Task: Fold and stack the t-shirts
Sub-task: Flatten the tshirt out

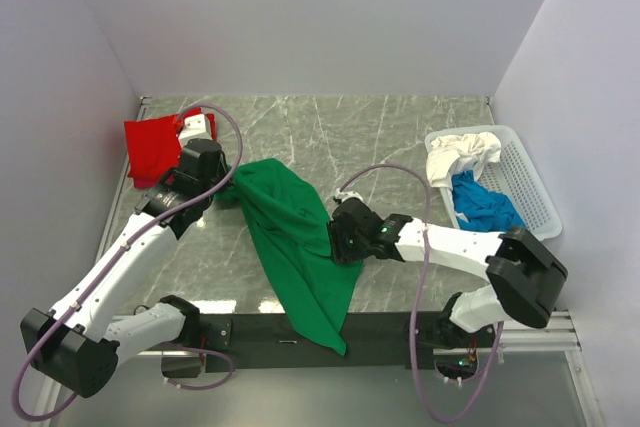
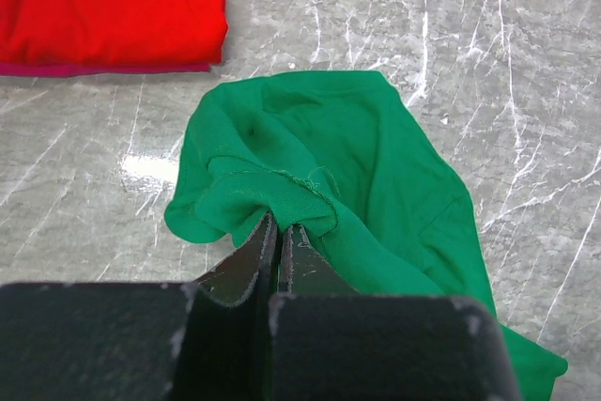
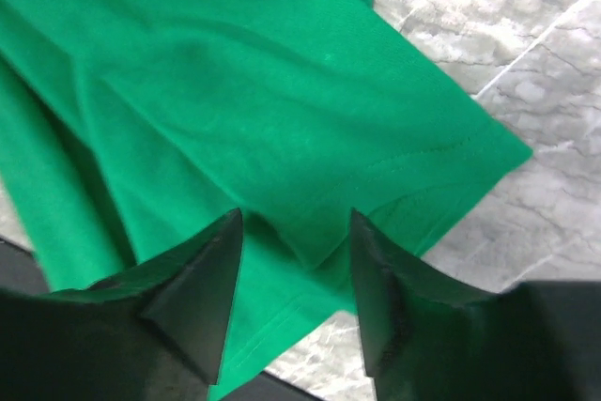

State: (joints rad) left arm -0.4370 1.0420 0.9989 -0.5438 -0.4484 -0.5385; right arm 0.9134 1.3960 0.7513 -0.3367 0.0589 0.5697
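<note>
A bright green t-shirt point(image 1: 295, 242) lies in a long crumpled strip from the table's middle to over the near edge. My left gripper point(image 1: 222, 190) is shut on a bunched fold of the green t-shirt point(image 2: 310, 157) at its far left end. My right gripper point(image 1: 333, 237) is open, its jaws straddling a raised fold near the green t-shirt's hem point(image 3: 282, 119) on its right side. A folded red t-shirt point(image 1: 153, 147) lies at the far left; it also shows in the left wrist view point(image 2: 113, 2). White point(image 1: 460, 155) and blue point(image 1: 483, 205) t-shirts lie crumpled in the basket.
A white plastic lattice basket point(image 1: 535, 182) stands at the right, by the wall. Walls close in the table on the left, back and right. A black rail point(image 1: 390, 327) runs along the near edge under the green shirt's end.
</note>
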